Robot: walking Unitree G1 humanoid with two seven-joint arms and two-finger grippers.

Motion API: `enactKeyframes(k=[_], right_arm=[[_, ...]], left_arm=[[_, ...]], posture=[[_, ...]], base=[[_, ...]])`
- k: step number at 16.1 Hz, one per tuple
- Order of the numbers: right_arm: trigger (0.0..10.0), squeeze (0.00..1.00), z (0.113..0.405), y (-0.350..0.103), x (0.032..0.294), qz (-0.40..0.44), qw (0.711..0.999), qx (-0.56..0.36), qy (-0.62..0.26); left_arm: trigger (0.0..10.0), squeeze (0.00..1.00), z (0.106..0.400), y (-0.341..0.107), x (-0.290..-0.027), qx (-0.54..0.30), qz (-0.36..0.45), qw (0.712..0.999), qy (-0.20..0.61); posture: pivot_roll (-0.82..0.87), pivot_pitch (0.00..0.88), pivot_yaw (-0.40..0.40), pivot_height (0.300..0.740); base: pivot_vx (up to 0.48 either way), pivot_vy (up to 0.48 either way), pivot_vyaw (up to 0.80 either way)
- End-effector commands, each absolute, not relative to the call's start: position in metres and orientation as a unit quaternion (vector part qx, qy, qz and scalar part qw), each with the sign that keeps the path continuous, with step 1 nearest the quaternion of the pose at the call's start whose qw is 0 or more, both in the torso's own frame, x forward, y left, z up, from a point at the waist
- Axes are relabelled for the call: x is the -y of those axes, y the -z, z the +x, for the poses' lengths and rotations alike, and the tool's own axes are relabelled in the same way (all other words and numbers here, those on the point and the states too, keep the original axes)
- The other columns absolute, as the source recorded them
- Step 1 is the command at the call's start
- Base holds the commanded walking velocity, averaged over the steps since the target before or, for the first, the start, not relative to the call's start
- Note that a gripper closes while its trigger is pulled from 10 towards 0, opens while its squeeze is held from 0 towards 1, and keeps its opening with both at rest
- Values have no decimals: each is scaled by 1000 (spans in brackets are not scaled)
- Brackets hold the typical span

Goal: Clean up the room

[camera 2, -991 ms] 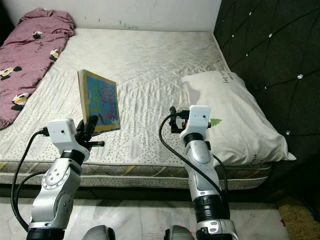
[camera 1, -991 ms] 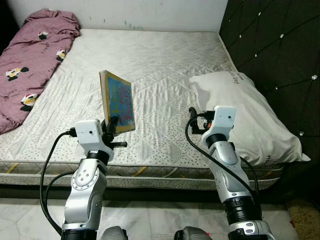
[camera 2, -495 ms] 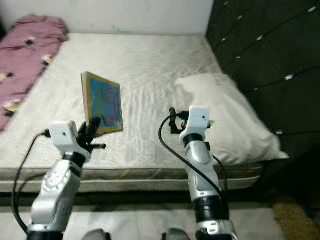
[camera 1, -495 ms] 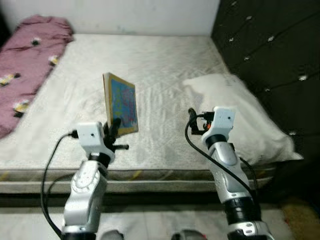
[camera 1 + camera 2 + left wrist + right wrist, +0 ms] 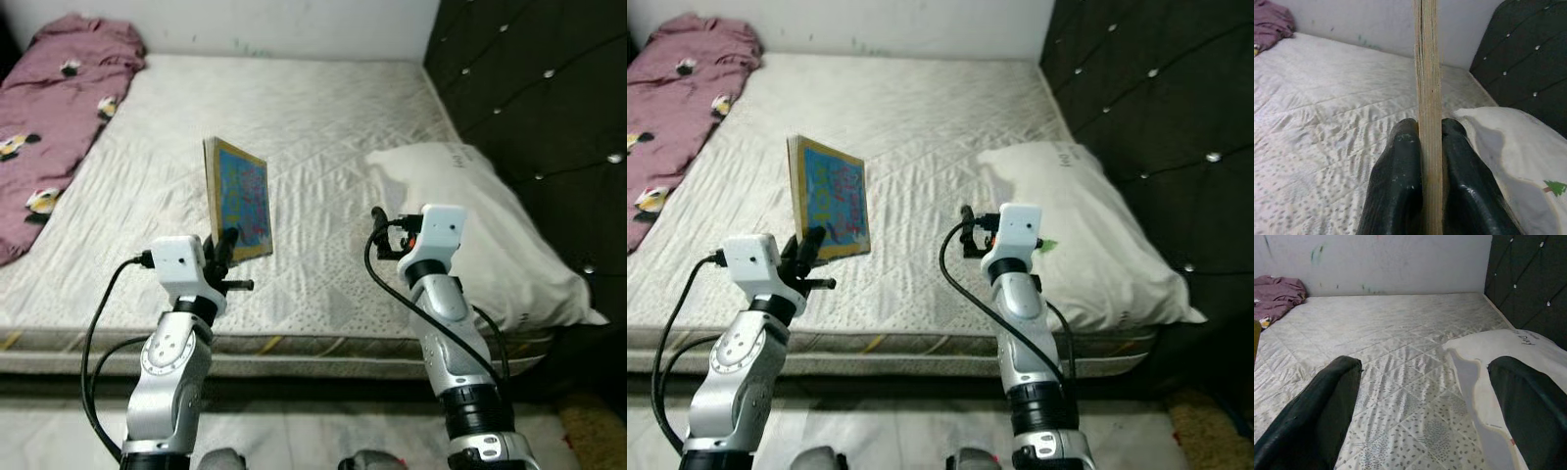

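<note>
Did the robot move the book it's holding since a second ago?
Cannot tell. The book is clamped upright in the left pincer above the mattress, about as far from the pillow as before; the whole picture shifted because the camera moved.

I see even, fairly bright indoor light from above on the mattress (image 5: 313, 127), with no hard glare. The head views are a little soft from motion blur. The dark headboard (image 5: 549, 108) swallows detail apart from small glints on its studs. The pillow (image 5: 490, 225) casts a soft shadow toward the bed's middle. Under the bed edge the floor (image 5: 294, 431) lies dim. In my left wrist view the near black fingers (image 5: 1396, 196) look soft and shiny; in the right wrist view the fingers (image 5: 1317, 416) blur at the corners.
</note>
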State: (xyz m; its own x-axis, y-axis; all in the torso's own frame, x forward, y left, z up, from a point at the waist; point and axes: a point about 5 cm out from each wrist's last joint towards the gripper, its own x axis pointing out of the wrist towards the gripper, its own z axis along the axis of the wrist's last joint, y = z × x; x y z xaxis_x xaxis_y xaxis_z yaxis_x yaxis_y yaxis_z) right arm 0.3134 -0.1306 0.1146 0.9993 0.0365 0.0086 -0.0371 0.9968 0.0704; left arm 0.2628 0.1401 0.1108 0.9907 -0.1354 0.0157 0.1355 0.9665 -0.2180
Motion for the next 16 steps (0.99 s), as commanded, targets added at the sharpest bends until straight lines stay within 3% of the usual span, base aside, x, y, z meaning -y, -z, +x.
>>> enactKeyframes(k=[1,7,16], right_arm=[[10000,0,310,-116,133,25,1000,8,-14],[10000,0,302,-115,136,29,1000,10,-2],[10000,0,306,-118,134,33,999,11,-7]], left_arm=[[10000,0,265,-120,-137,18,-106,991,80],[10000,0,268,-119,-137,12,-103,990,92],[10000,0,270,-121,-138,15,-101,991,89]], posture=[[-158,40,29,740],[-185,49,64,740],[-169,35,49,740]], base=[[0,0,0],[0,0,0],[0,0,0]])
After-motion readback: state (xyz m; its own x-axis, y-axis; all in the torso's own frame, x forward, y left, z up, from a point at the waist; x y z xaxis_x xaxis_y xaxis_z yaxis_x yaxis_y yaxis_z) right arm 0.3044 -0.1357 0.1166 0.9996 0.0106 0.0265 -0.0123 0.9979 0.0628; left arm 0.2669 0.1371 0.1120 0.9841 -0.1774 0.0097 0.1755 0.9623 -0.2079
